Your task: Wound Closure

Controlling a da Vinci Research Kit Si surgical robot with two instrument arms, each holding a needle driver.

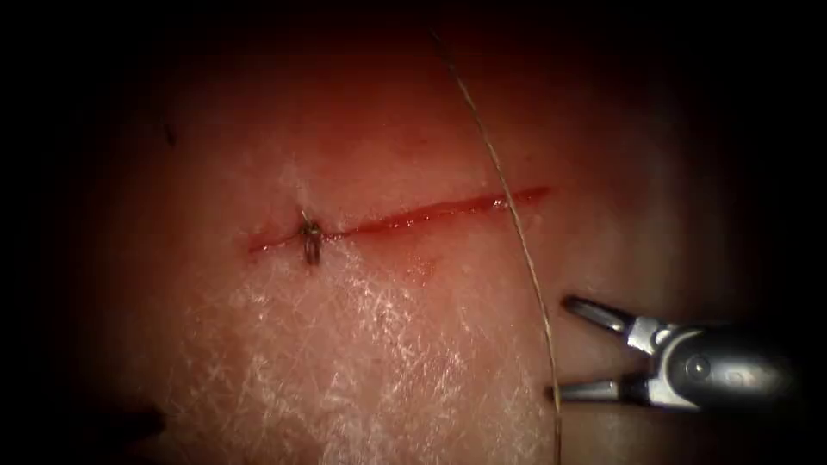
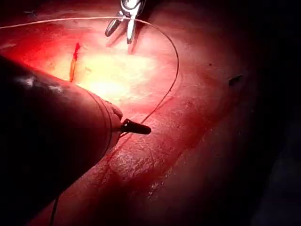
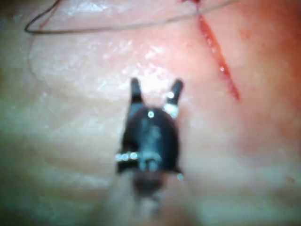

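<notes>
Pink pork tissue (image 1: 370,362) with red cut (image 1: 405,221), one dark stitch (image 1: 310,239), thin thread (image 1: 517,232) crossing cut, right end effector (image 1: 573,349) wide open at 4 o'clock, empty, left end effector (image 2: 136,127) state unclear.

1. The endoscope looked down on the tissue (image 1: 362,362) from above and in front, close in, with the cut (image 1: 405,220) running across the middle and the right tool (image 1: 573,349) entering from the right.
2. The left wrist view looked along its own dark shaft (image 2: 51,141) from very near, facing across the tissue toward the cut (image 2: 74,61) and the right tool (image 2: 120,30) beyond it.
3. The right wrist view looked along its shaft at its own jaws from very close, the right tool (image 3: 156,89) facing the cut (image 3: 218,63).
4. All three views shared the cut, the thread (image 1: 517,232) and the right tool.
</notes>
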